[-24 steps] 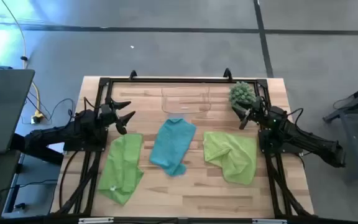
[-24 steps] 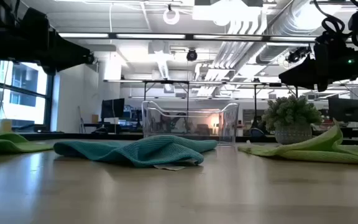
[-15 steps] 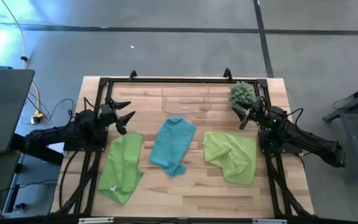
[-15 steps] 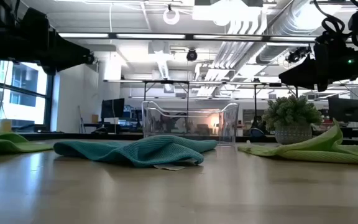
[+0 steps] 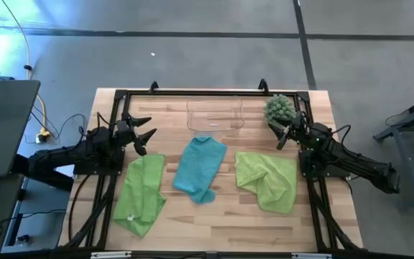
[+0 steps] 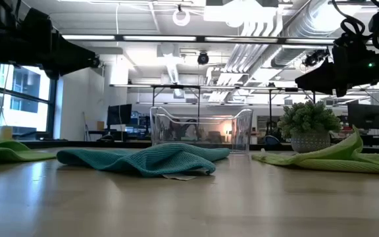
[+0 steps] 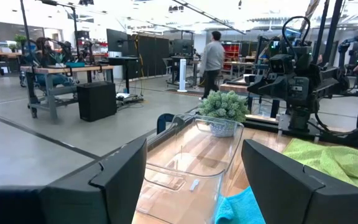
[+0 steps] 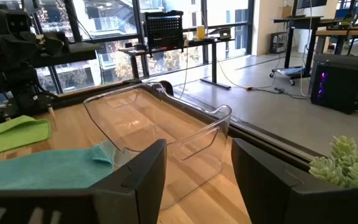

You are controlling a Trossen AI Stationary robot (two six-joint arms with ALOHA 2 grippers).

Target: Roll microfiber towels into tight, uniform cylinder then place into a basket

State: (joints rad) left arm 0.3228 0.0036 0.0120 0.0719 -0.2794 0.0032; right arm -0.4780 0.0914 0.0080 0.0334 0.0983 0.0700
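Nothing on the table has shifted since the earlier frames: both arms and all three cloths keep the same positions. Left gripper (image 5: 144, 131) hovers above the table's left edge, its two fingers spread wide apart and holding nothing; right gripper (image 5: 282, 134) hovers at the right side just beside the potted plant ball (image 5: 280, 108), its fingers likewise parted and empty. Basket (image 5: 215, 115) — a clear plastic bin with rounded corners — stands at the far middle of the wooden table (image 5: 214, 223), between the two grippers; the wrist views look straight into it and show only its bare see-through floor and walls, with no towel inside. Teal towel (image 5: 199, 169) lies flat and unrolled just in front of the basket, its far corner close to the basket's near wall; whether the two touch cannot be told. Left lime towel (image 5: 141, 194) is spread on the table near the left arm, and the right lime towel (image 5: 267, 180), loosely crumpled, lies in front of the right gripper. In the low view the teal towel forms a low rumpled heap before the basket, with the plant ball in its small pot standing to the right. A person stands in the room far behind the table — visible in the left wrist view only.
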